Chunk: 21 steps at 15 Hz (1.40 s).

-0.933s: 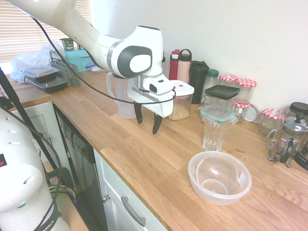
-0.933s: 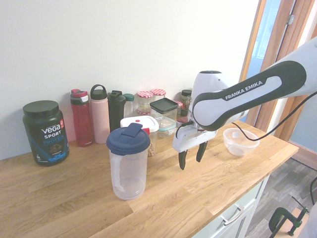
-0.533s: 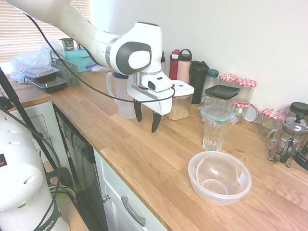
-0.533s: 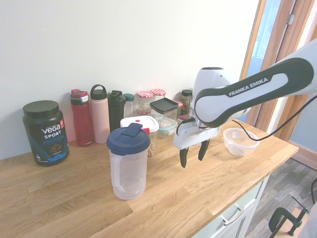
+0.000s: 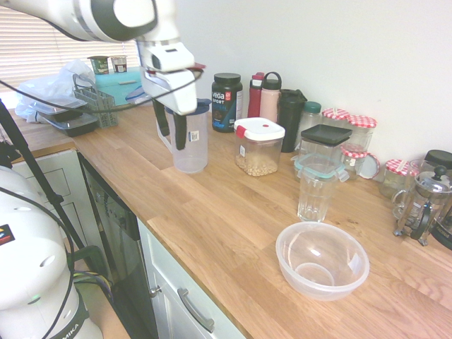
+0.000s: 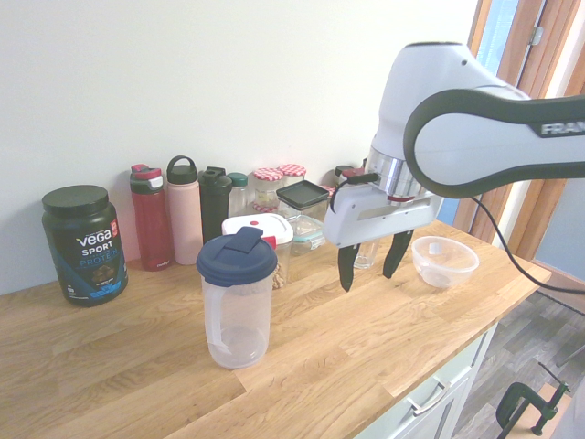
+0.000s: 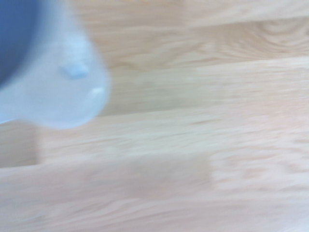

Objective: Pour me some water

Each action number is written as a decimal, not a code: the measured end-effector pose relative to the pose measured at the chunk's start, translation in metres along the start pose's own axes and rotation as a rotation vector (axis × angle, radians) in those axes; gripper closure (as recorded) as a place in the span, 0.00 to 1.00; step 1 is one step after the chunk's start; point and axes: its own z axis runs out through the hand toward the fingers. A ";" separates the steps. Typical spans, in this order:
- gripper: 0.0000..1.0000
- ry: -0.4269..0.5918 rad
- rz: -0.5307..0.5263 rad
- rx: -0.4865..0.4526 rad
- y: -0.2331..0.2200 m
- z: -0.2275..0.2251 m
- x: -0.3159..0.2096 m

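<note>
Jaws [image 6: 370, 266] spread wide, empty, pointing down above wooden bench [image 6: 366, 347].
Lidded water jug [image 6: 237, 299], blue cap, stands upright on bench, left of jaws in second exterior view; drinking glass [image 5: 314, 191] upright farther right, clear bowl [image 5: 322, 259] near it.

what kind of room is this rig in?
Most likely a home kitchen: a wooden worktop over white cabinet drawers, a French press and gingham-lidded jars along the wall, plus a lidded water jug.
</note>
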 end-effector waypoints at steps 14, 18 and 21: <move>0.00 0.130 0.219 0.082 -0.139 0.012 -0.141; 0.00 0.159 0.287 0.108 -0.171 0.033 -0.136; 0.00 0.194 0.296 0.125 -0.187 0.049 -0.127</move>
